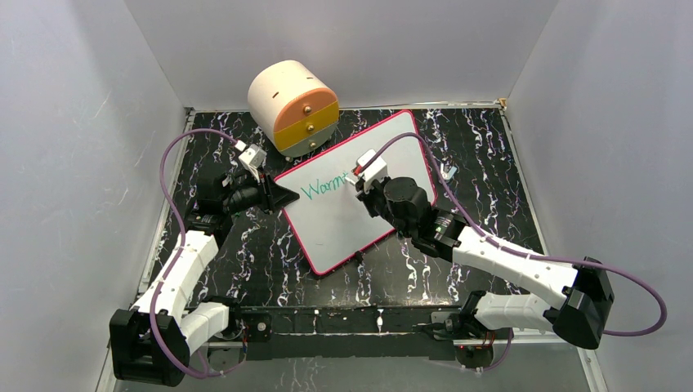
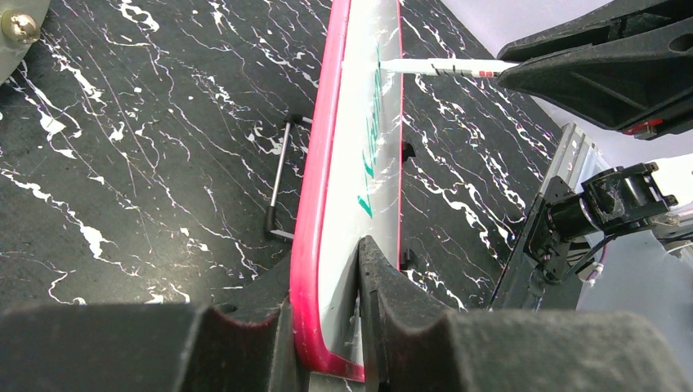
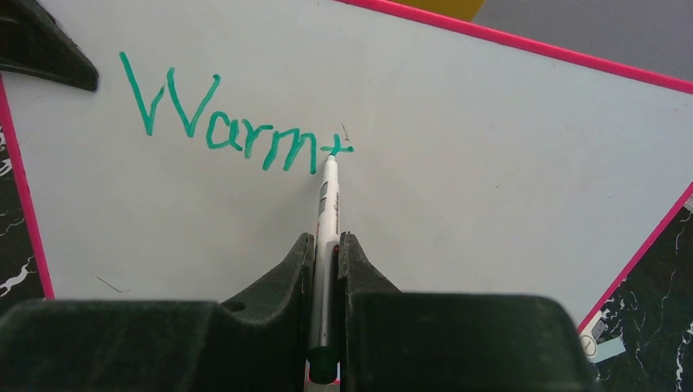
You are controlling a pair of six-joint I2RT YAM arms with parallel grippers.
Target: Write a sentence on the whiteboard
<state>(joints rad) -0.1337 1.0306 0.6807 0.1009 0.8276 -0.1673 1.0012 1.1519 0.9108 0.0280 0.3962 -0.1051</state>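
Up close in the left wrist view, left gripper (image 2: 327, 278) pinching the pink rim of the whiteboard (image 1: 343, 220), one black finger on each face; equally close in the right wrist view, right gripper (image 3: 327, 241) pressed tight on a white marker (image 3: 329, 204), barrel running up between the fingers. Beneath everything, black white-veined bench (image 1: 490, 163), filling the middle of the top view between grey walls (image 1: 73, 122); at the centre of that view, whiteboard turned askew, one corner toward upper right, another toward bottom centre, left edge in the left gripper; not flat on the bench but lifted. Up and left of the board, cream and orange drum-shaped box (image 1: 292, 106), just beside the board's upper edge. Marker tip touching the white surface at the end of the sentence (image 3: 216, 131); green letters "Warm" plus a cross-shaped stroke, slanting down from upper left toward the centre of the right wrist view.
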